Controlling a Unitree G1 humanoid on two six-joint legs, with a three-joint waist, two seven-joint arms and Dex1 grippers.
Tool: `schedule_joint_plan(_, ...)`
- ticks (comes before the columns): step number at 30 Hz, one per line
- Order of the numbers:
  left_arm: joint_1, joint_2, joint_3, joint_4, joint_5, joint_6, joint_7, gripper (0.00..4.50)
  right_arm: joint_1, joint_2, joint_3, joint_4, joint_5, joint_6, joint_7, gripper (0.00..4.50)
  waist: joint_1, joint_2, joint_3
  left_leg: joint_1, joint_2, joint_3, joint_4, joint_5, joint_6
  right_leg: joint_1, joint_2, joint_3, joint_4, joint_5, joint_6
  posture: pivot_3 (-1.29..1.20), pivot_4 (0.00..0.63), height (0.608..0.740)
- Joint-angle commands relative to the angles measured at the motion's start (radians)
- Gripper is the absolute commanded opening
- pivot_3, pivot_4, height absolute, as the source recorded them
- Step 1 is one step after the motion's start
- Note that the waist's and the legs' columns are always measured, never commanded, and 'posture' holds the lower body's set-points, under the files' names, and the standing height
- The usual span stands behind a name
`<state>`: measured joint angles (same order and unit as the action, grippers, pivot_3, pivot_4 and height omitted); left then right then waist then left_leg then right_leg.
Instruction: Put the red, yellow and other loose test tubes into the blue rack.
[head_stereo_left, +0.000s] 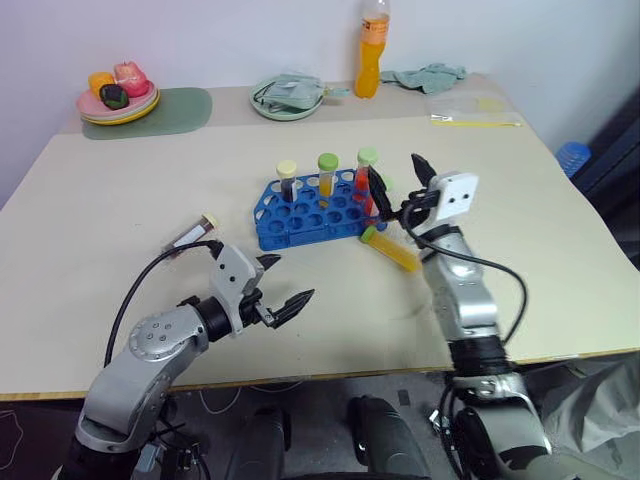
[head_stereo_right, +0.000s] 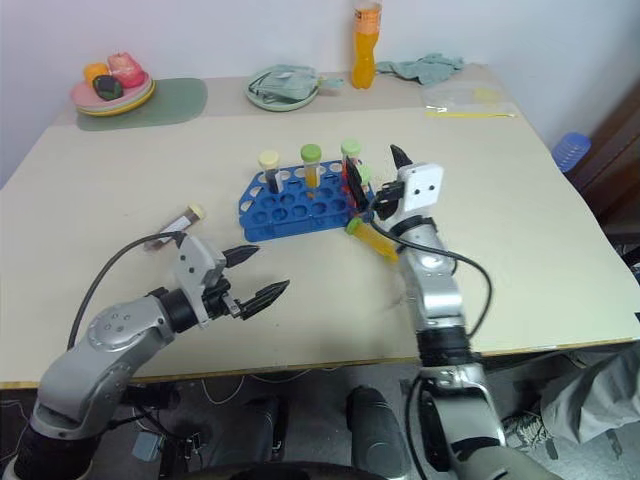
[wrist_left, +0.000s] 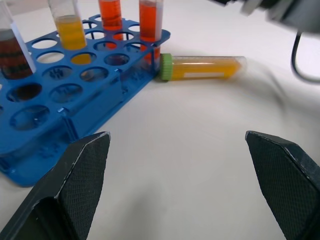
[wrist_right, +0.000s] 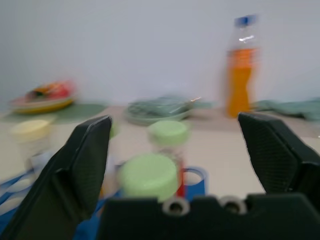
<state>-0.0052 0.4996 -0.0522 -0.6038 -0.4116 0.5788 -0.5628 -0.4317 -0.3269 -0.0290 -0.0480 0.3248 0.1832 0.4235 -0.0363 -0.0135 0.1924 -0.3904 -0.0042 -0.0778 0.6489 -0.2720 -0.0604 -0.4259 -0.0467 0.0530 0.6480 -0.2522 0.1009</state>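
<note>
Four tubes stand upright in the blue rack (head_stereo_left: 318, 210): a dark one with a cream cap (head_stereo_left: 288, 180), a yellow one with a green cap (head_stereo_left: 327, 174), and two red ones with green caps at the rack's right end (wrist_left: 148, 22). Two loose tubes lie on the table (head_stereo_left: 120, 190). The yellow tube (head_stereo_left: 391, 249), green-capped, lies on its side with its cap just beside the rack's right front corner. The dark tube (head_stereo_left: 190, 233), cream-capped, lies well to the left of the rack, near the left arm's cable.

Right gripper (head_stereo_left: 397, 182): jaws spread wide, holding nothing, poised just over the red tubes at the rack's right end; the right wrist view looks straight across their green caps. Left gripper (head_stereo_left: 284, 287): jaws fully apart, empty, hovering low over the table in front of the rack, pointed toward the rack and the lying yellow tube.

Step in hand, as judged: a red tube is seated and the right gripper stands free above it; the yellow tube is the likely next pick.

Next move calls for: lowering a gripper over the yellow tube's body, closing across its width, tilting it upright cap uppermost, then aligning it over an empty hole. Risk: the tube rolling, or the fingers knocking the rack's edge.
</note>
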Motion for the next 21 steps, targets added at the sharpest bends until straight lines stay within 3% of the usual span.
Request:
schedule_joint_plan(1,-0.003,-0.007,-0.007,0.003,0.014,-0.041,-0.003,4.5,0.037,-0.119,-0.004,-0.18,0.12,0.242,0.117,4.43,0.0,0.0,0.0,0.0,0.0,0.0,0.0,0.0,0.0,0.0,0.0,0.0,0.0,0.0,0.0,0.0,0.15,0.74)
schedule_joint_plan(6,-0.018,-0.016,-0.025,0.04,0.023,-0.064,-0.014,4.5,-0.047,-0.445,0.076,-0.279,0.141,0.592,0.288,4.43,-0.005,0.001,0.0,0.001,0.0,0.0,0.001,0.0,0.0,0.001,0.0,0.0,0.0,0.0,0.0,0.0,0.15,0.74)
schedule_joint_plan(8,-0.027,-0.022,-0.036,0.057,0.028,-0.074,-0.018,4.5,-0.125,-0.491,0.121,-0.26,0.141,0.692,0.312,4.43,-0.01,0.001,0.0,0.001,0.0,0.001,0.001,0.0,0.0,0.001,0.001,0.0,0.0,0.0,0.0,0.0,0.15,0.74)
schedule_joint_plan(12,-0.039,-0.031,-0.069,0.085,0.047,-0.109,-0.038,4.5,-0.351,-0.454,0.235,-0.15,0.15,0.931,0.337,4.43,-0.007,0.001,0.0,0.001,0.001,0.0,0.001,0.0,0.0,0.001,0.002,0.0,0.0,0.0,-0.001,0.0,0.15,0.74)
schedule_joint_plan(17,-0.018,-0.021,-0.102,0.093,0.055,-0.157,-0.083,4.5,-0.632,-0.402,0.487,0.085,0.04,1.067,0.398,4.43,-0.005,0.001,0.0,0.0,0.0,0.0,0.001,0.0,0.0,0.001,0.0,-0.001,-0.001,0.0,-0.001,0.0,0.15,0.74)
schedule_joint_plan(21,-0.001,-0.029,-0.099,0.08,0.069,-0.174,-0.073,4.5,-0.74,-0.374,0.615,0.235,-0.028,1.078,0.453,4.43,0.004,0.001,0.0,-0.001,0.0,0.0,0.001,0.0,0.001,0.0,0.0,-0.001,-0.001,0.0,-0.001,0.0,0.15,0.74)
